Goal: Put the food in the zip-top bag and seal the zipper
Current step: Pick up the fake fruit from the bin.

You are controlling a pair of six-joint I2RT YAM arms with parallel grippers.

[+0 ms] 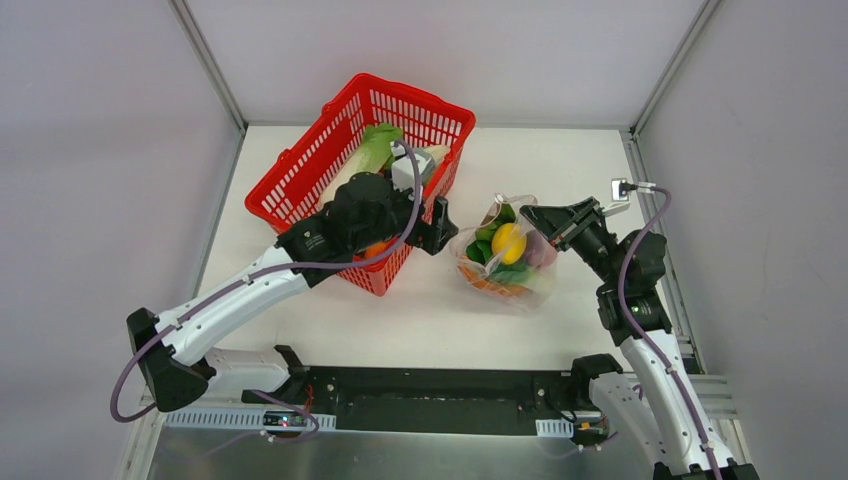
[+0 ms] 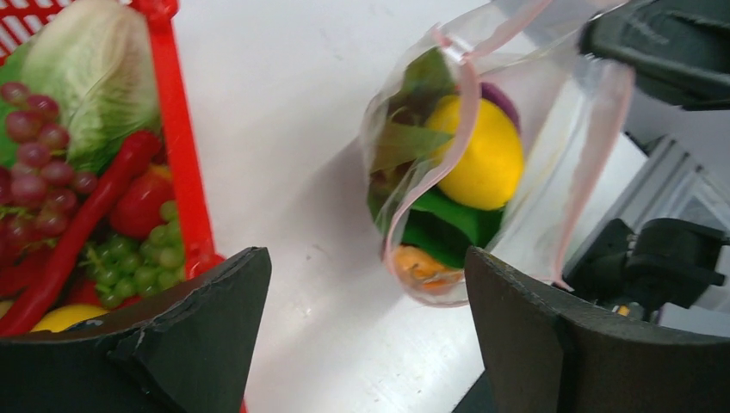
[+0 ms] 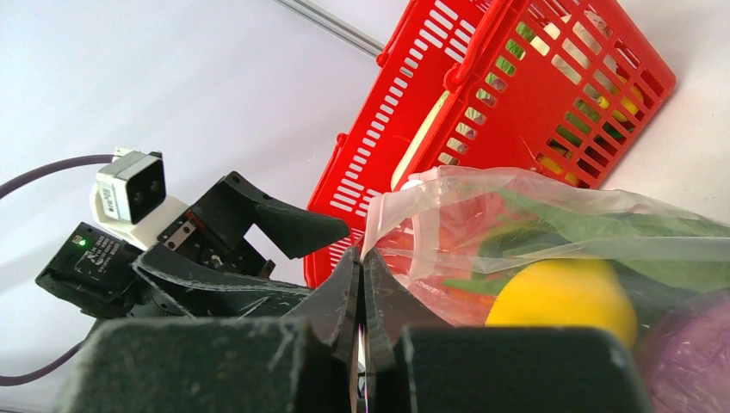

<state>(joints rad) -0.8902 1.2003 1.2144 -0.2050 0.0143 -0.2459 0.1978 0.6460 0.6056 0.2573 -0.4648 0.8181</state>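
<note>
The clear zip-top bag (image 1: 505, 258) stands on the table right of the basket. It holds a yellow lemon (image 1: 508, 242), green leaves (image 1: 483, 250) and an orange bun (image 1: 490, 282). My right gripper (image 1: 528, 213) is shut on the bag's pinkish zipper strip (image 3: 423, 225) at its upper right corner. The zipper mouth (image 2: 460, 112) gapes open in the left wrist view. My left gripper (image 1: 443, 228) is open and empty, just left of the bag, its fingers (image 2: 202, 327) apart above bare table. Green-white bok choy (image 1: 372, 150) lies in the basket.
A red mesh basket (image 1: 300, 175) stands at the back left with grapes (image 2: 34, 155), a red chilli, a tomato and green grapes inside. The left arm reaches over its near right corner. Walls enclose the table on the left, back and right.
</note>
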